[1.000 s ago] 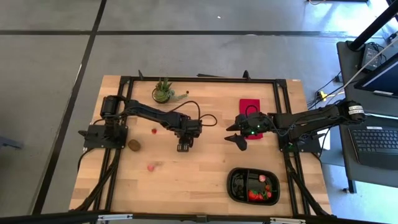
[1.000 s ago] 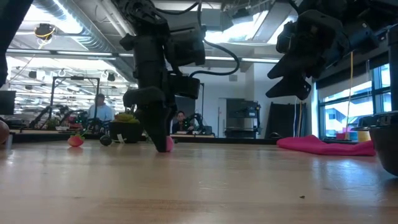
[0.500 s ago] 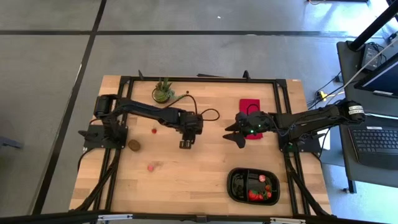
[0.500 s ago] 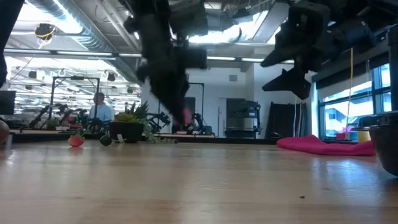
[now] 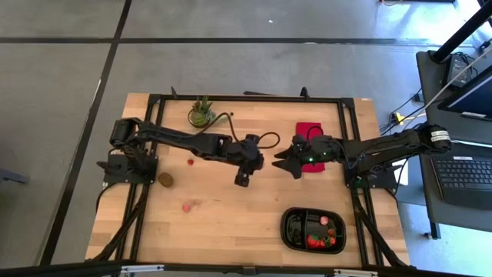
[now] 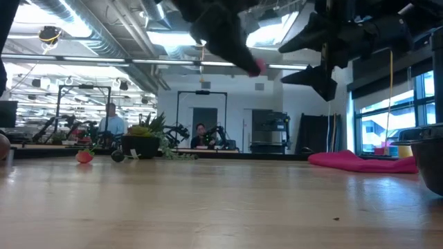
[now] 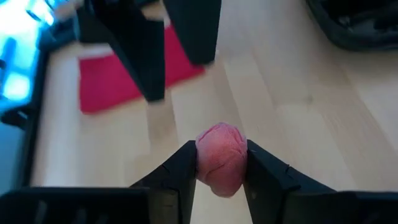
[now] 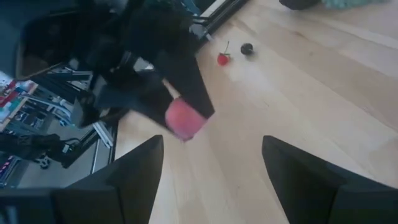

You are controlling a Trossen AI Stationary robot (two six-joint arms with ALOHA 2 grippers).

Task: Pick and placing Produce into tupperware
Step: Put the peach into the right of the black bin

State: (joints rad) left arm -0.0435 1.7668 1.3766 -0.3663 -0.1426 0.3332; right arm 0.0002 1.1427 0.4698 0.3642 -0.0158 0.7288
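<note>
Left pincer (image 7: pixel 221 180) around upright pink fruit piece (image 7: pixel 221 158)

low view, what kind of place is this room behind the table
Probably a robotics lab or open workshop: exposed ceiling ducts, other robot arms on benches, and a person seated at a far workstation.

Left hand (image 7: pixel 219 171) lifted pink fruit (image 7: pixel 221 158) off table, rightward.

A pink fruit piece (image 7: pixel 221 159) is pinched in the left claw (image 7: pixel 219 163), lifted above the worktop's centre. The black two-compartment tray (image 5: pixel 290 228) lies at 5 o'clock, holding red pieces. A red berry (image 5: pixel 191 161), a kiwi (image 5: pixel 165 180) and a pink piece (image 5: pixel 186 206) lie toward 9 o'clock.
</note>
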